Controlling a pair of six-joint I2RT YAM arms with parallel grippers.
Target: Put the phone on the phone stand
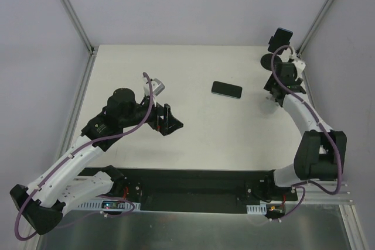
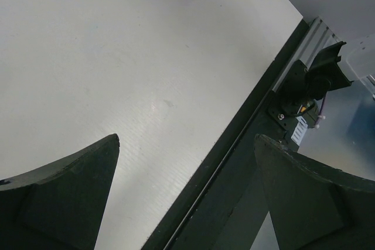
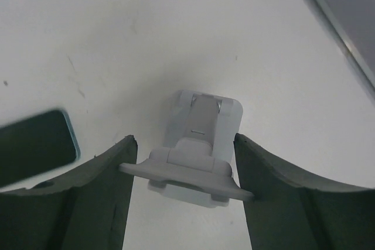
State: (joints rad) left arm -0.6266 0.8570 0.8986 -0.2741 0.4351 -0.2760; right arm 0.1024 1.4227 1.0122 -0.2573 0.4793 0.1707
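Seen from above, one white table [image 1: 205, 139] fills the middle of the frame, with my two arms reaching in from the bottom edge. There is one phone [image 1: 227, 89], dark with a pale blue rim, lying flat on the table just right of centre, touched by neither arm.

My left gripper [image 1: 171, 122] sits left of centre, below and to the left of the phone and well apart from it. In its own wrist camera its two black fingers [image 2: 64, 197] appear in the lower corners, spread wide with bare table and the dark rail at its edge between them. One corner of the phone shows at the upper left of that frame.

My right gripper [image 1: 274, 95] is at the right side of the overhead view, pointing down. From above I cannot see what lies beneath it. Its wrist camera shows one small white phone stand [image 3: 196, 156] in the lower middle, directly between my two fingers [image 3: 94, 203]. The stand's front ledge reaches both fingers. I cannot tell whether they are pressing on it or only flanking it. The phone's end shows at the left edge of that frame.
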